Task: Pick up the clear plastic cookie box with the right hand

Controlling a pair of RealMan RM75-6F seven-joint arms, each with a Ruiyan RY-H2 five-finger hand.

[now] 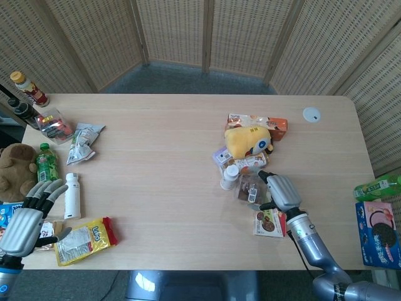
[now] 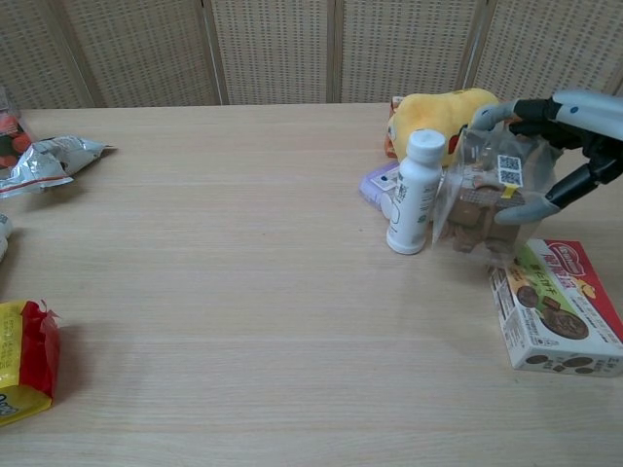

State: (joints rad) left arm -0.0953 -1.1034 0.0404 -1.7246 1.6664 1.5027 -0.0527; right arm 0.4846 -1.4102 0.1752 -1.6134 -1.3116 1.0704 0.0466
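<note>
The clear plastic cookie box [image 2: 479,209] [image 1: 250,189], with brown cookies inside and a small white label, hangs tilted above the table. My right hand [image 2: 555,146] [image 1: 280,191] grips it from the right side, fingers over its top and thumb below. It hovers just right of a white bottle [image 2: 412,192]. My left hand [image 1: 28,219] is open at the table's near left corner, fingers spread, holding nothing.
A flat cookie carton [image 2: 557,309] lies under and right of the lifted box. A yellow plush toy [image 2: 440,119], an orange packet and a purple packet [image 2: 378,181] crowd behind the bottle. Snack bags [image 1: 84,142], bottles and a yellow-red packet [image 1: 83,239] lie at the left.
</note>
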